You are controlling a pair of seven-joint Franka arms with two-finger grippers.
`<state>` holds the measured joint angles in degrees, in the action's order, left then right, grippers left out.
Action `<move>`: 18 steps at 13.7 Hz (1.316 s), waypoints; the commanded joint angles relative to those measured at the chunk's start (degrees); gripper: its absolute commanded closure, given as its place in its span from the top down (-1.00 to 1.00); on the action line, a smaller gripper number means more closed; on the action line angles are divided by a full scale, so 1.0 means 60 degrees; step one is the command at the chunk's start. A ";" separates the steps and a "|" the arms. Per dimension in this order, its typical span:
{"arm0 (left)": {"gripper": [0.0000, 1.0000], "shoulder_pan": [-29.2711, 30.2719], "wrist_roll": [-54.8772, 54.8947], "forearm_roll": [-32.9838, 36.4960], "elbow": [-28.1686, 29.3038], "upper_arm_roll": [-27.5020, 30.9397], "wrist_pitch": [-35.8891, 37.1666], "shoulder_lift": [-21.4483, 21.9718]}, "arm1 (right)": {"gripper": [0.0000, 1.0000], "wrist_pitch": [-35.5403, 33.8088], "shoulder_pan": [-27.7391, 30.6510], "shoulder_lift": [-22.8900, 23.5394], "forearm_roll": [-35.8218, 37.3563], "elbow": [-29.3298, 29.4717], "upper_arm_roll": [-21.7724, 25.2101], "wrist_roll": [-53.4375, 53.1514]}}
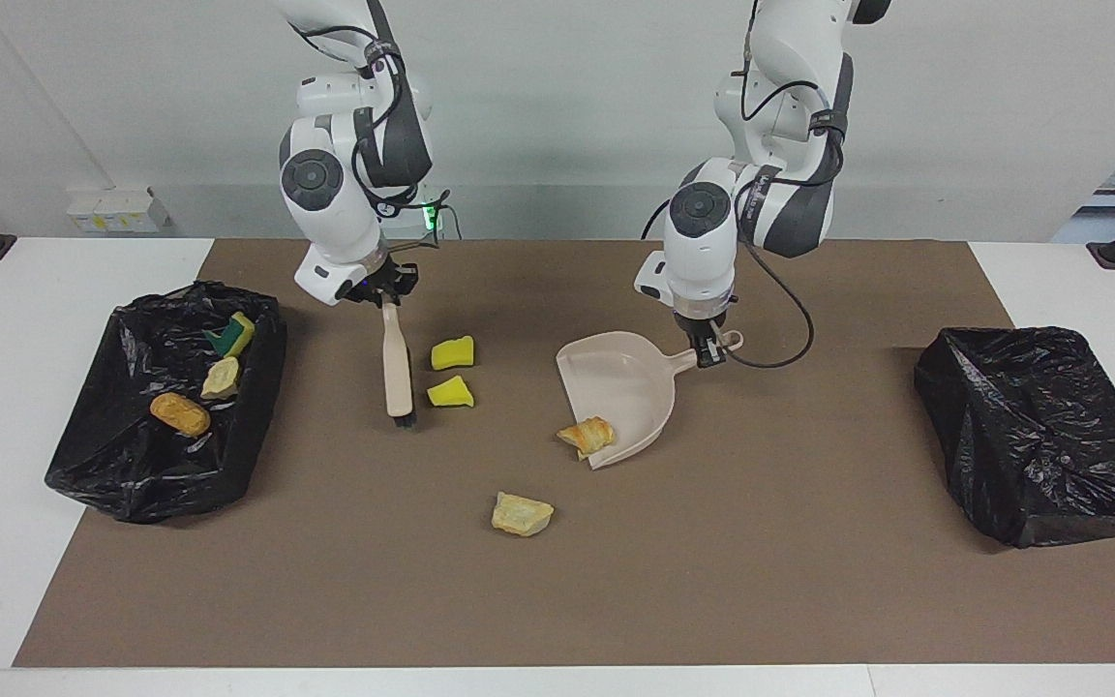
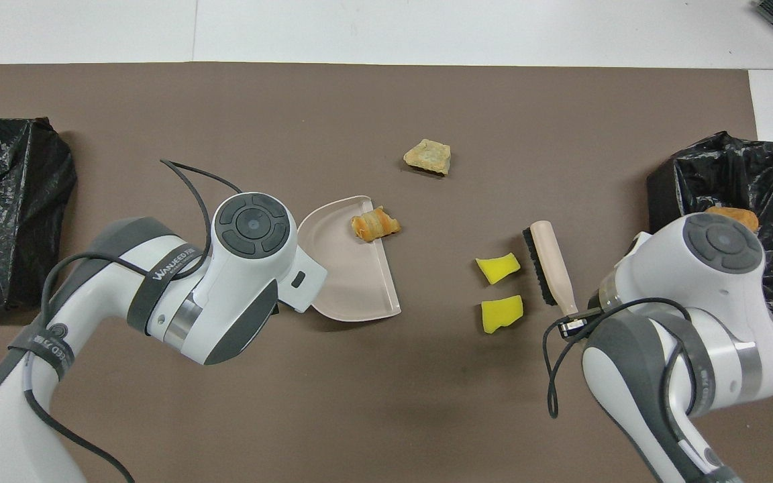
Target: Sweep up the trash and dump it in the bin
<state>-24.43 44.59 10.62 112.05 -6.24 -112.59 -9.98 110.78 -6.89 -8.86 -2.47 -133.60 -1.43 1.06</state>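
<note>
My right gripper (image 1: pixel 385 293) is shut on the handle of the beige brush (image 1: pixel 396 368), whose bristles are down at the mat. Two yellow sponge chunks (image 1: pixel 452 352) (image 1: pixel 450 392) lie just beside the brush, on its dustpan side. My left gripper (image 1: pixel 708 350) is shut on the handle of the beige dustpan (image 1: pixel 620 382), which rests on the mat. A golden pastry bit (image 1: pixel 587 435) sits at the pan's lip. A tan bread chunk (image 1: pixel 522 514) lies farther from the robots. Overhead, the brush (image 2: pixel 551 265), sponges (image 2: pixel 498 267) (image 2: pixel 501 313) and pan (image 2: pixel 349 285) show; the left gripper is hidden under its arm.
A black-lined bin (image 1: pixel 122 465) at the right arm's end holds a green-backed sponge (image 1: pixel 231 335), a bread piece (image 1: pixel 221 378) and a pastry (image 1: pixel 180 413). A second black-lined bin (image 1: pixel 1032 426) stands at the left arm's end. A brown mat (image 1: pixel 761 561) covers the table.
</note>
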 commanded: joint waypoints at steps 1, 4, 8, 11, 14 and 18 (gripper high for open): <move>-1.00 -0.0292 0.0069 0.0164 0.0148 0.0088 0.0087 0.0140 | -1.00 0.0700 0.0064 -0.1611 0.0119 -0.1887 -0.0157 -0.0687; -1.00 -0.0585 0.0068 0.0164 0.0206 0.0088 0.0102 0.0184 | -1.00 0.0682 -0.0374 -0.2023 -0.0071 -0.2532 -0.0172 -0.1697; -1.00 -0.0952 0.0068 0.0178 0.0440 0.0088 0.0102 0.0389 | -1.00 0.1443 -0.1676 -0.1410 -0.0130 -0.2652 -0.0186 -0.3731; -1.00 -0.1098 0.0054 0.0164 0.0572 0.0074 0.0073 0.0477 | -1.00 0.1577 -0.1914 -0.0825 -0.0406 -0.1995 -0.0186 -0.4263; -1.00 -0.1494 0.0039 0.0178 0.0835 0.0103 -0.0087 0.0521 | -1.00 0.1357 -0.2234 0.0565 -0.0831 -0.0780 -0.0245 -0.4802; -1.00 -0.1392 0.0025 0.0164 0.0851 0.0088 -0.0147 0.0521 | -1.00 0.1136 -0.2906 0.1782 -0.1534 0.0613 -0.0245 -0.5945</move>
<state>-32.21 44.52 10.62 114.52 -6.38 -112.60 -8.77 118.31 -21.85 -3.90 -8.76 -135.04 -2.66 -31.41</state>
